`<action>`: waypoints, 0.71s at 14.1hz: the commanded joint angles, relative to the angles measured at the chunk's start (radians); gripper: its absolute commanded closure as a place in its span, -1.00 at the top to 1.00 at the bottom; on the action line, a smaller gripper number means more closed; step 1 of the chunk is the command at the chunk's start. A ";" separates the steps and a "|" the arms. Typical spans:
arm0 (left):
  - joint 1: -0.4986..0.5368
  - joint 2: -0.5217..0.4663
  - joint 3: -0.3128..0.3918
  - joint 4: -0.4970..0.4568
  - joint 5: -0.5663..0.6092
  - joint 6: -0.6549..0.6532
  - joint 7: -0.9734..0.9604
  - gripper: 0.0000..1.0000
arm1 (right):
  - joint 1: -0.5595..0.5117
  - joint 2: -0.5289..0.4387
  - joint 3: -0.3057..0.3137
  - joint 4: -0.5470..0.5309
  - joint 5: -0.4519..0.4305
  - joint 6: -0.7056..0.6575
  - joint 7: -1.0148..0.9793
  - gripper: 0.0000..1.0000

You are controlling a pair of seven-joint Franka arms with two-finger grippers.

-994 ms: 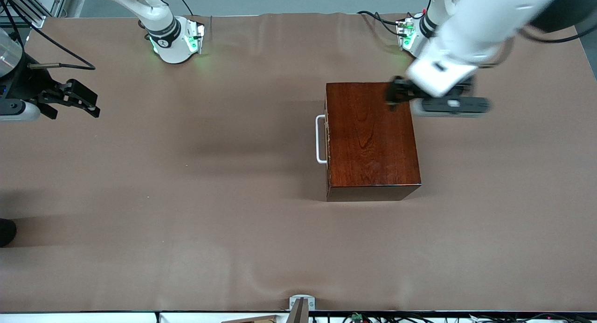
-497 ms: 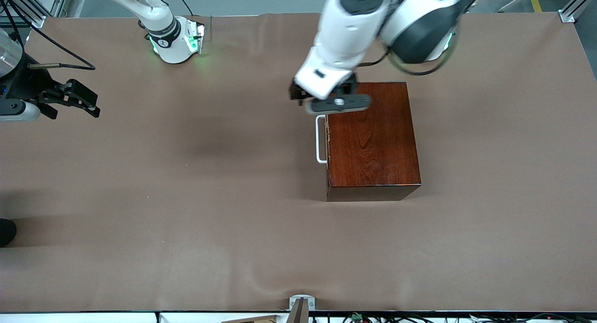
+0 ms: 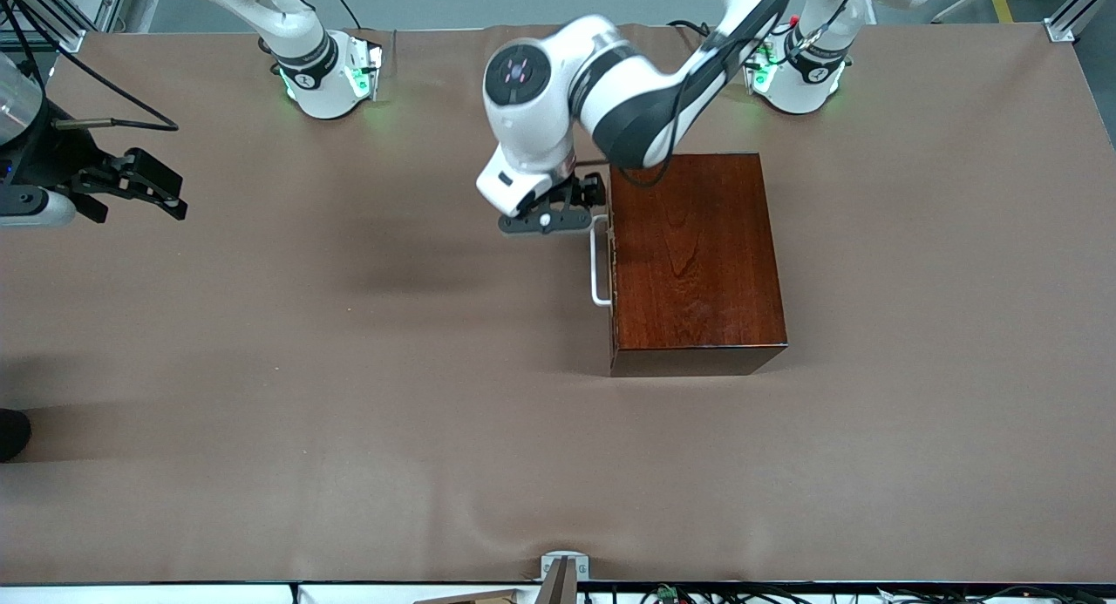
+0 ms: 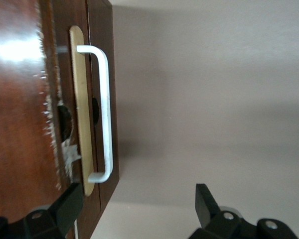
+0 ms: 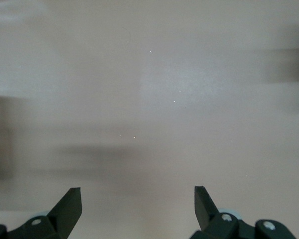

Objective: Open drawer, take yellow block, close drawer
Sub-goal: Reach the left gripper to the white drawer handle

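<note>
We are at the first step: the drawer (image 3: 613,255) sits shut in the box (image 3: 693,255). Our left claw (image 3: 547,220), fingers apart, hovers beside the handle (image 3: 598,264) and must straddle it. The right claw (image 3: 131,190) waits apart. No block visible.

White arms (image 3: 558,81) (black claws)

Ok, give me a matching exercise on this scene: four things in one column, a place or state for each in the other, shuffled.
1. drawer
2. handle
3. left gripper
4. right gripper

a. white loop on the dark front
b. open, waiting at the right arm's end of the table
c. shut inside the wooden box
d. open, over the table by the handle's end

Pairs: 1-c, 2-a, 3-d, 4-b
</note>
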 commanded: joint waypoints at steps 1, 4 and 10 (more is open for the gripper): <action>-0.021 0.057 0.033 0.037 0.027 -0.001 -0.008 1.00 | 0.004 0.001 0.001 0.007 -0.013 -0.009 0.014 1.00; -0.047 0.086 0.082 0.035 0.034 0.018 -0.005 1.00 | 0.004 0.001 0.001 0.009 -0.013 -0.007 0.014 1.00; -0.072 0.147 0.093 0.032 0.107 0.082 -0.012 1.00 | 0.001 0.001 0.001 0.009 -0.013 -0.006 0.015 1.00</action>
